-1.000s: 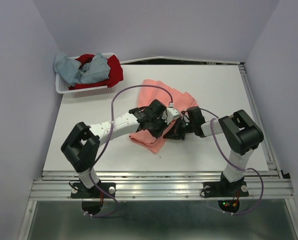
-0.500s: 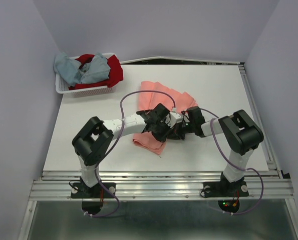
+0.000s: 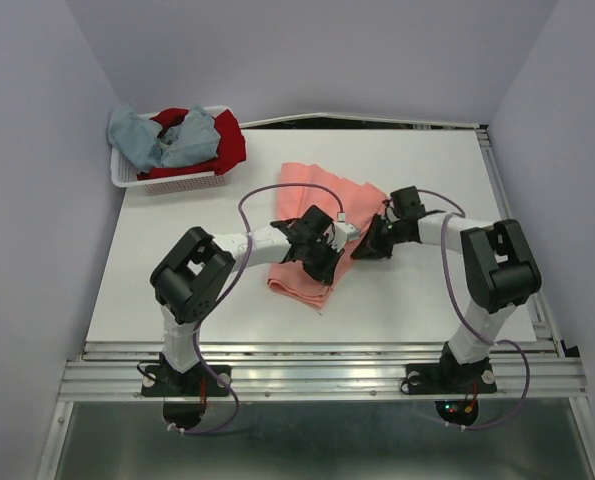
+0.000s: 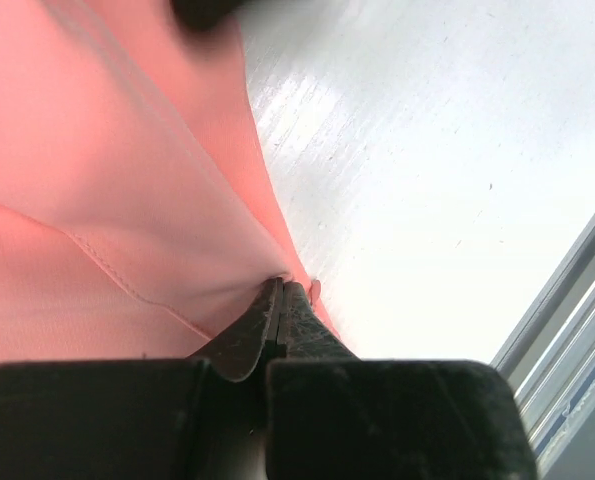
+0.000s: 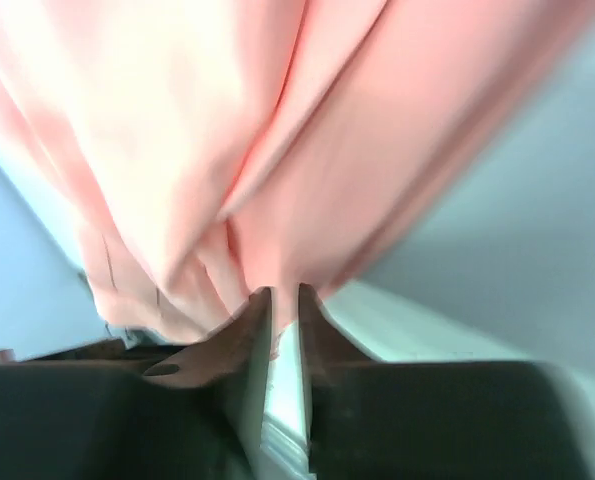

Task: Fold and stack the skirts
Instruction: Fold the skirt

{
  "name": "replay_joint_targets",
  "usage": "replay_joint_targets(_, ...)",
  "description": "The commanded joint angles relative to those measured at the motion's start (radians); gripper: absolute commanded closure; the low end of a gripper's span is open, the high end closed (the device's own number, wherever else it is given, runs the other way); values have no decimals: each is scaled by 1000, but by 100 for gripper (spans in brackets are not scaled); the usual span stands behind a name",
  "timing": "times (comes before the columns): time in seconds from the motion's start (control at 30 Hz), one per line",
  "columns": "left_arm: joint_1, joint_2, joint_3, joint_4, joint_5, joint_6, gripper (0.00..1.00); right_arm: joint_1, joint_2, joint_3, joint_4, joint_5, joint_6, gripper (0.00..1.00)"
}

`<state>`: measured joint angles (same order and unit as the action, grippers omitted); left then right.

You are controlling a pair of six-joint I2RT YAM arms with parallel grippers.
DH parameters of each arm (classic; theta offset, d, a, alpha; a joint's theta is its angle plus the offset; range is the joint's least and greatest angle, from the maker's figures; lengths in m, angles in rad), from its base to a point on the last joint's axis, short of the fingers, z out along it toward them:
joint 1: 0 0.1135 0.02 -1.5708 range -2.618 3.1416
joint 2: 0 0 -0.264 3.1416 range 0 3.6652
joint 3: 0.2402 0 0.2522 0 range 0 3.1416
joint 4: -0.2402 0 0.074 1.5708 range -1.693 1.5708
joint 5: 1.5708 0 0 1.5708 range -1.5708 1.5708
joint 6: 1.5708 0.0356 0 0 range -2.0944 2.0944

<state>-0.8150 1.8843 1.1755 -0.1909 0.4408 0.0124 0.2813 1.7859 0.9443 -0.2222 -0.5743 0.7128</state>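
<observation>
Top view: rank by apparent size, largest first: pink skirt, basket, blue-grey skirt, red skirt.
1. salmon-pink skirt
2. white basket
3. blue-grey skirt
4. dark red skirt. It is partly buried under the blue-grey one, so this last rank is unsure.

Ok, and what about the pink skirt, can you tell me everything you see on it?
The salmon-pink skirt is soft, thin cloth with long pleats and a stitched seam near one edge. It lies partly folded and rumpled in the middle of the white table. The left gripper is shut on its edge, low by the table surface. The right gripper has its tips right at a fold with the jaws barely apart, and it is unclear whether it grips the cloth.
</observation>
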Motion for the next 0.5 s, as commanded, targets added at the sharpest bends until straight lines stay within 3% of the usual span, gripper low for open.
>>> replay_joint_targets(0.0, -6, -5, -66, -30, -19, 15, 100, -160, -49, 131, -186, 56, -196, 74)
replay_joint_targets(0.07, -6, -8, -71, -33, -24, 21, 100, -215, -31, 203, -184, 27, -220, 57)
replay_joint_targets(0.27, -9, -10, -73, -42, -27, 37, 100, -234, 92, 414, -163, -13, -194, 31)
replay_joint_targets(0.47, -10, -8, -74, -41, -28, 34, 100, -234, 208, 488, -86, 10, -148, 25)
